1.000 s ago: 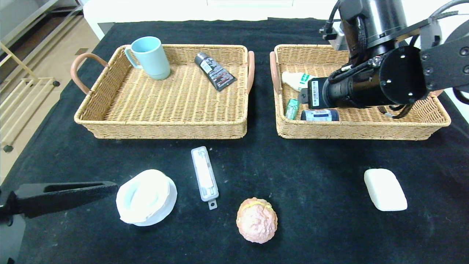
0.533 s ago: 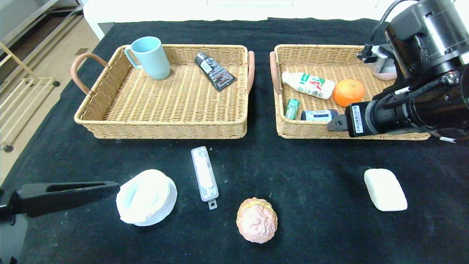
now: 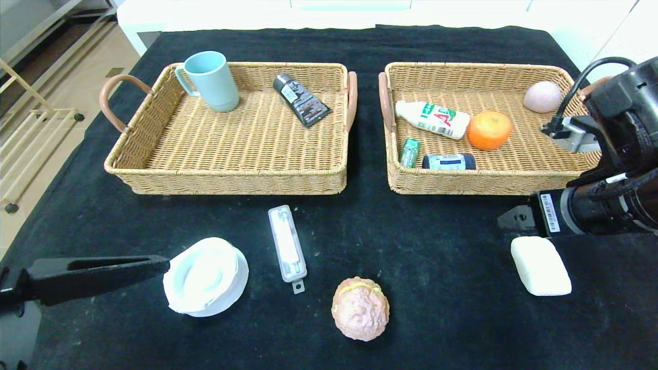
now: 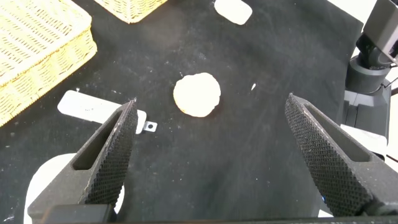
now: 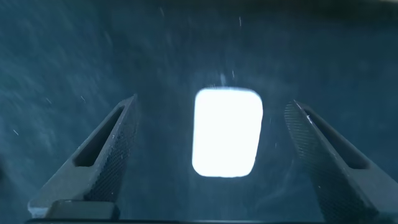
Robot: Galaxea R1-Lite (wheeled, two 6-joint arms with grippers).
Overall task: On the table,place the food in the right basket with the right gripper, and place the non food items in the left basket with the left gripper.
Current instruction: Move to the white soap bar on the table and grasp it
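Observation:
On the black table (image 3: 437,241) lie a round white dish (image 3: 205,276), a long white case (image 3: 287,248), a pinkish-brown bun-like ball (image 3: 360,308) and a white soap-like block (image 3: 540,265). The right basket (image 3: 462,182) holds an orange (image 3: 489,129), a green gum pack (image 3: 409,152), a dark blue jar (image 3: 449,161), a white bottle (image 3: 432,118) and a pale pink ball (image 3: 543,96). My right gripper (image 3: 508,219) hangs open just behind the block, which shows between its fingers (image 5: 227,132). My left gripper (image 3: 157,264) stands open beside the dish, facing the ball (image 4: 196,94).
The left basket (image 3: 231,180) holds a light blue cup (image 3: 209,80) and a dark tube (image 3: 302,99). Bare cloth lies between the two baskets and along the table's front. The floor and a wooden rack (image 3: 31,128) show past the table's left edge.
My right arm has drawn back out of the right basket toward the front right and opened a little wider; the orange now shows lying in the basket. The left arm has not moved.

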